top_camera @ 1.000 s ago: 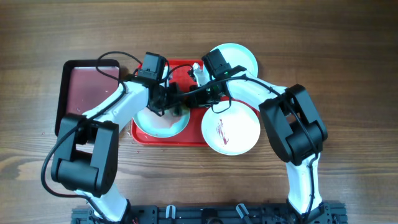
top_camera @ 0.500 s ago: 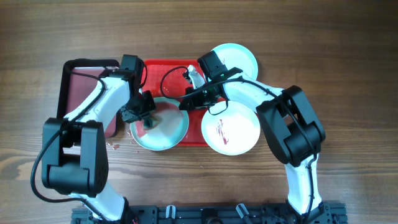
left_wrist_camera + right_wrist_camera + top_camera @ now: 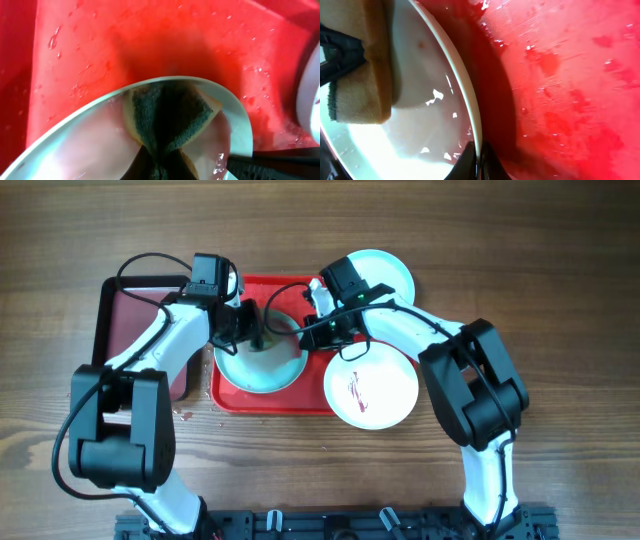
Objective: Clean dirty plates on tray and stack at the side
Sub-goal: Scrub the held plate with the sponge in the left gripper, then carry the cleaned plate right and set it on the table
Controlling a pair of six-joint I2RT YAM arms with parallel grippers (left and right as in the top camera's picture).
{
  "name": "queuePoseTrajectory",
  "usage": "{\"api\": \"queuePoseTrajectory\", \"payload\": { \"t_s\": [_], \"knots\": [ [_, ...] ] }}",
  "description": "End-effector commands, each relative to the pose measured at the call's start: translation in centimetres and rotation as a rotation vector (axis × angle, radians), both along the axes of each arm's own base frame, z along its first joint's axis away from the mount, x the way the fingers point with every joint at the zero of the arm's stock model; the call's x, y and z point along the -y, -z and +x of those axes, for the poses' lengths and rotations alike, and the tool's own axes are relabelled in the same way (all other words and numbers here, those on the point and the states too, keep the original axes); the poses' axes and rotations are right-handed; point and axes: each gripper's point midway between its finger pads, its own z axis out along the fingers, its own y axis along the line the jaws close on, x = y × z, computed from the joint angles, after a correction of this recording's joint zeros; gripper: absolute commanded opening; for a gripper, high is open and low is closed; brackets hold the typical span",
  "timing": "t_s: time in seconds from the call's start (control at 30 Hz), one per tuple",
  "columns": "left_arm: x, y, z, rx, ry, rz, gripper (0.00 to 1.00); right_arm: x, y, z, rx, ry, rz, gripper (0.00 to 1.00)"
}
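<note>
A pale turquoise plate (image 3: 262, 370) lies on the red tray (image 3: 270, 398). My left gripper (image 3: 255, 338) is shut on a yellow-and-dark-green sponge (image 3: 167, 112) and presses it on the plate's far inner part (image 3: 85, 147). My right gripper (image 3: 305, 340) is shut on that plate's right rim (image 3: 454, 65), one finger on each side (image 3: 477, 157). The sponge also shows in the right wrist view (image 3: 360, 85). A white plate (image 3: 370, 390) with a red smear sits at the tray's right end. A second turquoise plate (image 3: 388, 272) lies on the tray's far right part, jutting over its edge.
A black-rimmed tray (image 3: 128, 330) with a dark red floor lies left of the red tray. The red tray floor is wet with drops (image 3: 150, 40) and reddish streaks (image 3: 560, 80). A few drops lie on the wood (image 3: 185, 412).
My left gripper has carried the sponge from the plate's near left part to its far rim. The right gripper has kept its hold on the rim, shifting slightly.
</note>
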Motion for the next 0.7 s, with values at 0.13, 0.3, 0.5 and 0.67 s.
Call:
{"api": "queuePoseTrajectory", "payload": {
  "t_s": [0.13,0.3,0.5,0.67],
  "knots": [
    [0.3,0.1,0.7,0.017,-0.015,0.015,0.04,1.9,-1.1,1.0,0.061,0.071,-0.111,0.04],
    [-3.0,-4.9,3.3,0.007,-0.118,0.012,0.04,2.6,-2.4,1.0,0.081,0.084,-0.142,0.05],
    [-4.6,-10.8,5.2,0.045,-0.156,0.008,0.04,3.4,-3.0,1.0,0.101,0.093,-0.179,0.04],
    [-4.6,-9.6,4.0,-0.025,-0.156,0.016,0.04,5.5,-8.0,2.3,0.262,0.14,-0.251,0.04]
  ]
}}
